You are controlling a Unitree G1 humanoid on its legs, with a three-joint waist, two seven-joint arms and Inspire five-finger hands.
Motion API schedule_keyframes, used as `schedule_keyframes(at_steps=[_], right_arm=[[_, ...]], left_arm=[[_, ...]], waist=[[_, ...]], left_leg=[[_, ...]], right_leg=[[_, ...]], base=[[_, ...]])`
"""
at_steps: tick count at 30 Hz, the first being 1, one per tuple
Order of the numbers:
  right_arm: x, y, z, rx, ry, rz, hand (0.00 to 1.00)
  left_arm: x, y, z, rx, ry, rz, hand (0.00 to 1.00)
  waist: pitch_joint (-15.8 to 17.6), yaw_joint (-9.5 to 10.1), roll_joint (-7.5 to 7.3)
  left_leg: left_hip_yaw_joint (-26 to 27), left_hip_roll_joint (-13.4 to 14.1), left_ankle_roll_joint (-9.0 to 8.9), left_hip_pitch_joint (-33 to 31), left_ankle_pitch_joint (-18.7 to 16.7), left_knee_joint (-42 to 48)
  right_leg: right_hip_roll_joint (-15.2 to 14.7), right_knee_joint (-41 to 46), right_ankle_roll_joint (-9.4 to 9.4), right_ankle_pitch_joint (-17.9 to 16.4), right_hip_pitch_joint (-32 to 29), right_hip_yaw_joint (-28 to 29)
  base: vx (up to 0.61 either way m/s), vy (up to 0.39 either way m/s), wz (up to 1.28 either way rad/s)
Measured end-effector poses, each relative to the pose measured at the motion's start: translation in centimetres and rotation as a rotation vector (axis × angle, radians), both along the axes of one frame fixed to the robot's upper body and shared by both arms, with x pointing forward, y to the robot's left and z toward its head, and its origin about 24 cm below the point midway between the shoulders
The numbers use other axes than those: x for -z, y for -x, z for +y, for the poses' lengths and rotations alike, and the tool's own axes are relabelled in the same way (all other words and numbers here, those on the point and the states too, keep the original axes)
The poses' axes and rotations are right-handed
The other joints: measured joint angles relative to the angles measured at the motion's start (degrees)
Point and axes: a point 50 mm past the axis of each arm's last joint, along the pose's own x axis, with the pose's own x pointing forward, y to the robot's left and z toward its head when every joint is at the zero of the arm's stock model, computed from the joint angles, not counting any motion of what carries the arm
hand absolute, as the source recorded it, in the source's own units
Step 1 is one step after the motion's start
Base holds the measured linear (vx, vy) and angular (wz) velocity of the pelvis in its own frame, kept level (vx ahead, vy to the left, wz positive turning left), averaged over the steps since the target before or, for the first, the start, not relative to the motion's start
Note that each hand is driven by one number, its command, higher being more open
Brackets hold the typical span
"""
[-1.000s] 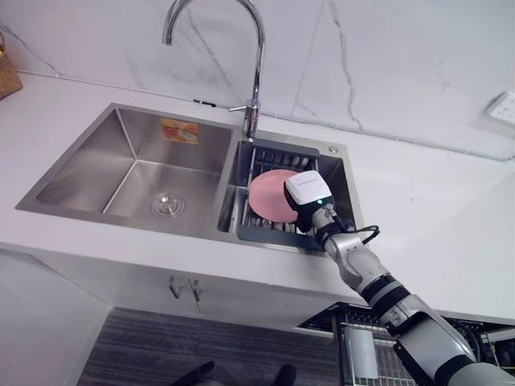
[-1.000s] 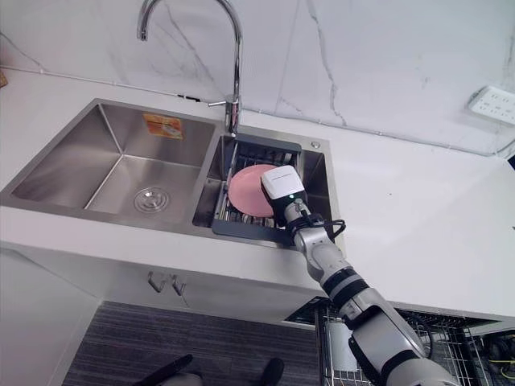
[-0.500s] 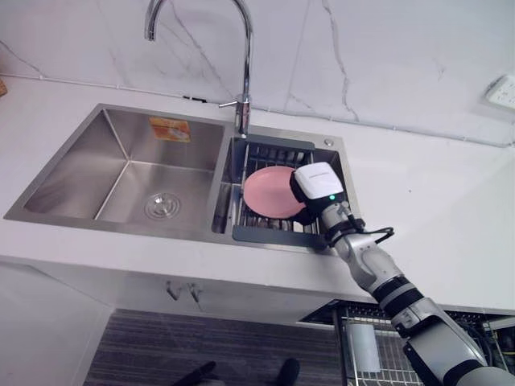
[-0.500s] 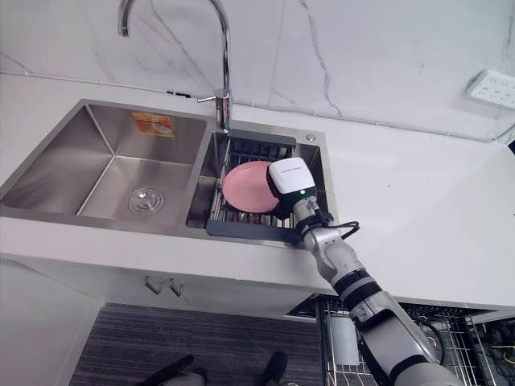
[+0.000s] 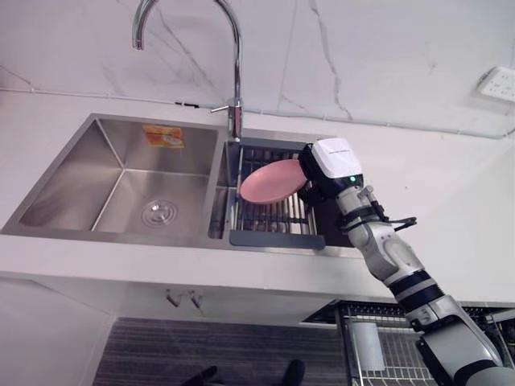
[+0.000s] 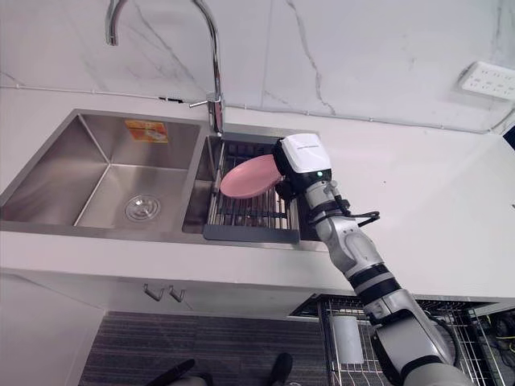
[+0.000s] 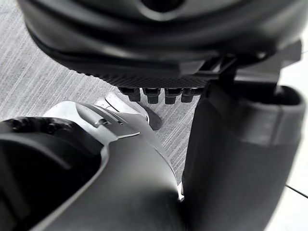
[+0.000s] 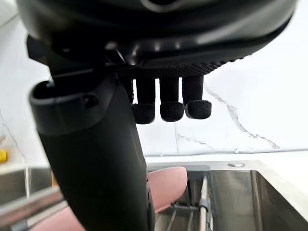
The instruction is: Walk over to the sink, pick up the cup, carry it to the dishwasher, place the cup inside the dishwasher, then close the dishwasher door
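No cup is visible; the thing held is a pink plate. My right hand is shut on the plate's right edge and holds it tilted above the dark drying rack in the sink's right basin. In the right wrist view the thumb lies over the pink plate with the fingers curled above it. My left hand hangs over grey floor, fingers open, holding nothing.
A tall chrome faucet stands behind the divider of the steel sink, whose left basin has a drain and an orange sticker. White counter surrounds it. The open dishwasher's wire rack shows at the lower right. A wall socket sits at the far right.
My right hand has risen and drawn back to the right, lifting the pink plate off the rack and tipping it. The camera has also shifted slightly.
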Motion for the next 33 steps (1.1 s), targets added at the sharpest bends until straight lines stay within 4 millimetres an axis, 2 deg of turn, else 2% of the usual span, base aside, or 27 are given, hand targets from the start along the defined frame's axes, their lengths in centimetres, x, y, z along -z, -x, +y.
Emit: schedule_keyframes(at_steps=[1,2,7,12,16,24,29,33], right_arm=[[-0.2,0.0,-0.2,0.004,-0.011,-0.005,0.00],[-0.4,0.0,-0.4,0.010,-0.029,-0.013,1.00],[-2.2,0.6,-1.8,0.020,-0.187,-0.083,1.00],[-2.7,1.5,-3.2,0.029,-0.299,-0.106,1.00],[-3.6,2.2,-3.3,0.001,-0.283,-0.125,1.00],[-7.9,4.9,-3.3,-0.151,-0.298,-0.268,1.00],[-8.9,5.4,-3.7,-0.159,-0.287,-0.298,1.00],[-8.2,5.6,-3.5,-0.182,-0.268,-0.247,1.00]], left_arm=[[0.0,0.0,0.0,-0.001,0.000,-0.001,1.00],[0.0,0.1,0.0,-0.001,-0.001,-0.001,1.00],[0.2,0.6,-0.3,-0.005,0.003,0.007,1.00],[0.3,1.0,-0.3,-0.009,0.004,0.018,1.00],[0.3,1.1,-0.3,-0.008,0.006,0.023,1.00],[0.4,1.4,-0.6,-0.007,0.023,0.045,1.00],[0.4,1.9,-0.7,-0.009,0.027,0.060,1.00],[0.5,2.2,-0.7,-0.010,0.028,0.070,1.00]], waist=[[0.0,-0.02,0.07],[0.0,-0.11,0.16],[-0.5,-1.20,1.16],[-0.7,-2.32,1.40],[-0.8,-2.68,1.56],[-2.4,-2.87,2.35],[-3.6,-3.41,2.40],[-4.6,-3.60,2.39]], left_leg=[[0.0,0.0,0.00,0.1,0.0,0.0],[0.1,0.0,0.01,0.1,0.0,0.0],[1.0,0.0,0.01,0.8,0.0,-0.6],[1.8,0.0,0.01,1.6,0.0,-1.2],[2.5,0.1,0.05,1.7,0.0,-1.2],[4.0,0.6,0.06,2.1,0.0,-1.2],[4.6,0.7,0.06,2.2,0.0,-1.0],[4.7,1.0,0.03,2.2,0.0,-1.0]], right_leg=[[0.0,0.0,0.00,0.0,0.0,0.0],[0.0,0.0,0.00,0.0,0.1,0.1],[0.1,0.0,0.01,0.0,0.1,0.7],[0.2,0.0,0.03,0.0,0.2,1.4],[0.4,0.0,0.00,0.1,0.0,2.1],[1.1,0.0,-0.42,0.4,-0.2,3.5],[1.2,0.0,-0.48,0.3,-0.3,3.9],[1.4,0.0,-0.68,0.1,-0.3,3.7]], base=[[0.00,0.000,0.00],[0.00,0.000,0.00],[0.01,0.020,-0.06],[0.02,0.026,-0.08],[0.00,0.019,-0.09],[-0.02,0.004,-0.10],[-0.03,0.010,-0.06],[-0.01,0.001,-0.01]])
